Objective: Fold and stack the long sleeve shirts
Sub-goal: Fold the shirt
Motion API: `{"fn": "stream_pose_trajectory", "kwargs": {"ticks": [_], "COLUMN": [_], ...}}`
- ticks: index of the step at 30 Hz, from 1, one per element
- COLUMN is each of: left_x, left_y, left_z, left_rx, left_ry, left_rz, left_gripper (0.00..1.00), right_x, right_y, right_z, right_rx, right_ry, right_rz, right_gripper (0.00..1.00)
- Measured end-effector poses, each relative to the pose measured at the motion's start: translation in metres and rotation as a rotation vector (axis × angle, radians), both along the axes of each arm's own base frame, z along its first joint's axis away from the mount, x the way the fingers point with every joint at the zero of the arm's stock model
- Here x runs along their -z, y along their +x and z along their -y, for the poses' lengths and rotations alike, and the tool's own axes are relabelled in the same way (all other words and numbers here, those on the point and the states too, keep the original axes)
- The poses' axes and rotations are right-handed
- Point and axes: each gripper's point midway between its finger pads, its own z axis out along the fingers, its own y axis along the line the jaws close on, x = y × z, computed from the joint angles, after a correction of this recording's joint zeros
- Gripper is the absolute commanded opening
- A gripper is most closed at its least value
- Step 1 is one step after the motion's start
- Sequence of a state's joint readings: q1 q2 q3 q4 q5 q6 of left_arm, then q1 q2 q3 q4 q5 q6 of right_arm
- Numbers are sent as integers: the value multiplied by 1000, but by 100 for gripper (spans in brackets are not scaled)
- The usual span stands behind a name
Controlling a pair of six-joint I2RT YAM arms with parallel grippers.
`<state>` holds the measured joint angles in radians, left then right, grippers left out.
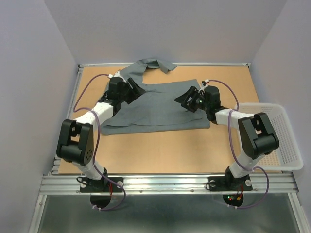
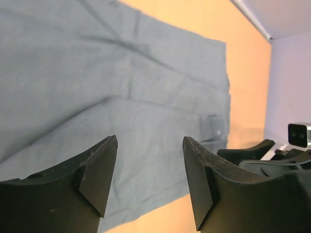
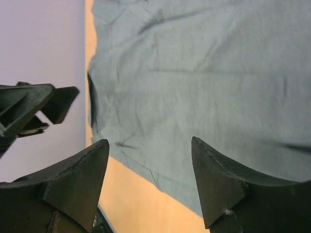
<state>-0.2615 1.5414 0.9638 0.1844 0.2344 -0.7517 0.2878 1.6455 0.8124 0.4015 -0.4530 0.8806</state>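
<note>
The grey button-up shirt (image 1: pixel 160 109) lies partly folded mid-frame, a loose part bunched at top centre. Left gripper (image 1: pixel 132 91) and right gripper (image 1: pixel 186 100) hover over it, both partly open, empty. Pinching only the top layer would likely drag the fold apart.

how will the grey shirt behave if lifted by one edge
Probably floppy: the grey shirt lies flat with soft creases and bunches at the far edge, so a lifted edge would likely sag. It looks thin, so probably light. Pushed across the table, it may wrinkle rather than slide.
</note>
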Motion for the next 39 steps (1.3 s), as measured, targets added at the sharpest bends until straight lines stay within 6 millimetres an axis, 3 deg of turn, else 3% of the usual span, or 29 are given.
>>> {"fn": "stream_pose_trajectory", "kwargs": {"ticks": [2,4,7,10,11,13,19,23,27,30,32,36,39], "left_x": [-3,10,52,98,105,102,98,80,21,3,14,73,104], "left_y": [15,23,30,24,24,29,34,17,-3,-18,-27,-55,-76], "left_z": [17,32,49,53,56,56,50,34,12,-6,-18,-50,-70], "left_rx": [32,62,99,108,115,110,102,69,15,-27,-54,-137,-192], "left_ry": [-20,-26,-31,-25,-45,-49,-35,3,-9,-17,-11,5,20], "left_rz": [25,7,-66,-168,-180,-158,-132,-107,14,63,38,-127,-230], "left_gripper": [67,66,66,66,66,66,67,67,67,67,67,67,67], "right_x": [-7,-4,17,45,55,64,64,46,5,-9,-7,7,23], "right_y": [13,24,36,37,37,36,33,30,30,30,28,22,15], "right_z": [-4,-8,-11,-11,-10,-9,-4,1,6,6,7,10,15], "right_rx": [4,10,23,37,42,52,64,65,60,50,42,49,67], "right_ry": [21,36,46,38,32,34,37,28,20,12,2,-19,-40], "right_rz": [30,39,10,-49,-70,-93,-71,-35,60,98,93,50,11], "right_gripper": [74,74,74,74,74,74,74,74,74,74,74,74,74]}}
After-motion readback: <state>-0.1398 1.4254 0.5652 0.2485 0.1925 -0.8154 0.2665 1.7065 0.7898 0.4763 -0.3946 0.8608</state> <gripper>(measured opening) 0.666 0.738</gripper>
